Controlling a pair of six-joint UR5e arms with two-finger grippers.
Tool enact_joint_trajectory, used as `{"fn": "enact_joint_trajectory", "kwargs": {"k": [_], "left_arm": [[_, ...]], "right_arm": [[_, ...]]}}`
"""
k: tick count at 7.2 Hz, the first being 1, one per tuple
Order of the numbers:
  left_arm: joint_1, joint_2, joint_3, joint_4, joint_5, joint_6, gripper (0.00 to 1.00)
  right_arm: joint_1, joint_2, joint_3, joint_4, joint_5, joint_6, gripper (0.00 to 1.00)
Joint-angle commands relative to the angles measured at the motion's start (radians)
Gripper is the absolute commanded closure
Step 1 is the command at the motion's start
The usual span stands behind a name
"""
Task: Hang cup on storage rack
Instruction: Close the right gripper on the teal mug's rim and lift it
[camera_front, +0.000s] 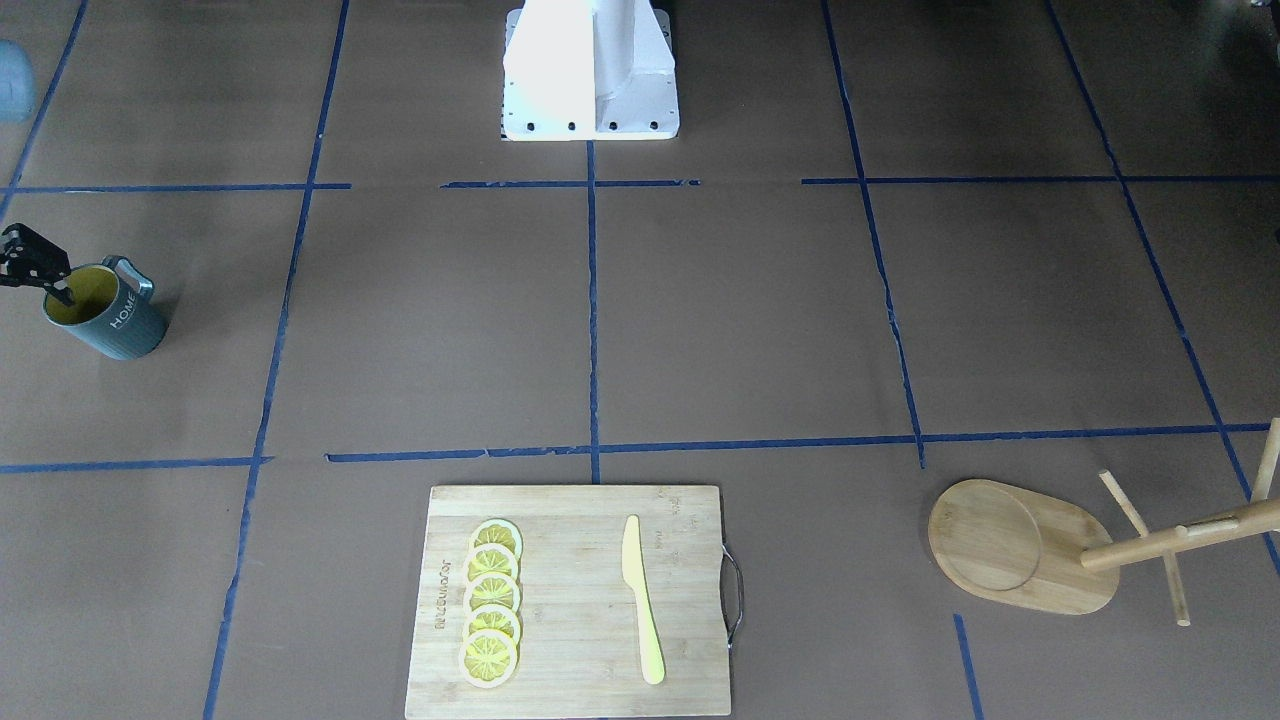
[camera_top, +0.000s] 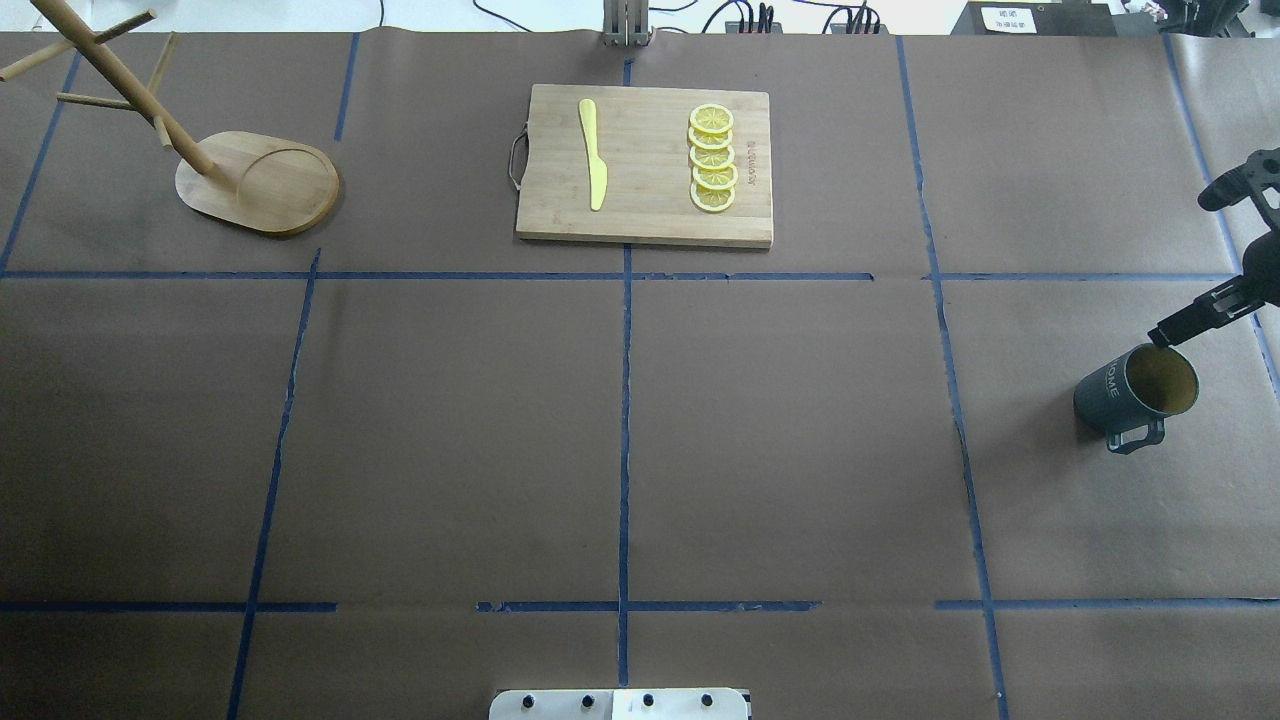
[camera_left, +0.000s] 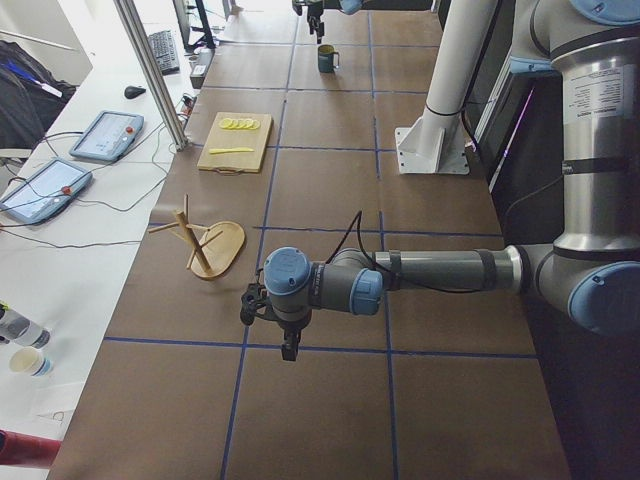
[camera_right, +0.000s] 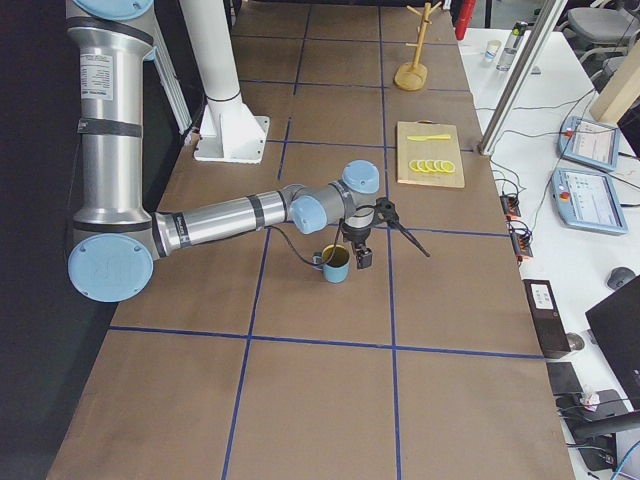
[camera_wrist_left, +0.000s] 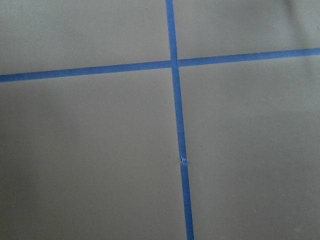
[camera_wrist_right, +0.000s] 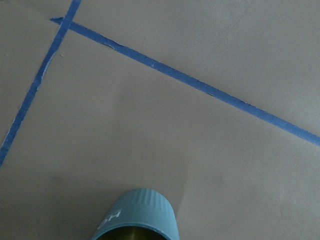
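Where the cup stands, the right hand hovers — at its rim.

Right arm outstretched, right tool angled down; left arm outstretched, left tool pointing down.

One cup, one storage rack, one cutting board (five lemon slices, one knife).
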Motion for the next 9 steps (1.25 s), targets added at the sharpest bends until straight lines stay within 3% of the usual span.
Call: {"fn": "enact_joint_trajectory", "kwargs": {"k": [1,5,8,9], "left_arm": [[0.000,0.000,0.000,0.000,0.001,0.000,0.00],[0.000,0.000,0.000,0.000,-0.001,0.000,0.00],[0.000,0.000,0.000,0.000,-0.001,0.000,0.00],[0.000,0.000,0.000,0.000,0.001,0.000,0.00]], "right_arm": [[-0.035,-0.003,-0.019,0.005,-0.013,0.015,0.01],[-0.075,-0.003,-0.060,0.007,-0.025,0.015,0.02],[-0.083,-0.001,-0.157,0.158,-0.017,0.050,0.06],[-0.083,0.001,-0.141,0.160,-0.010,0.102,0.43]]}}
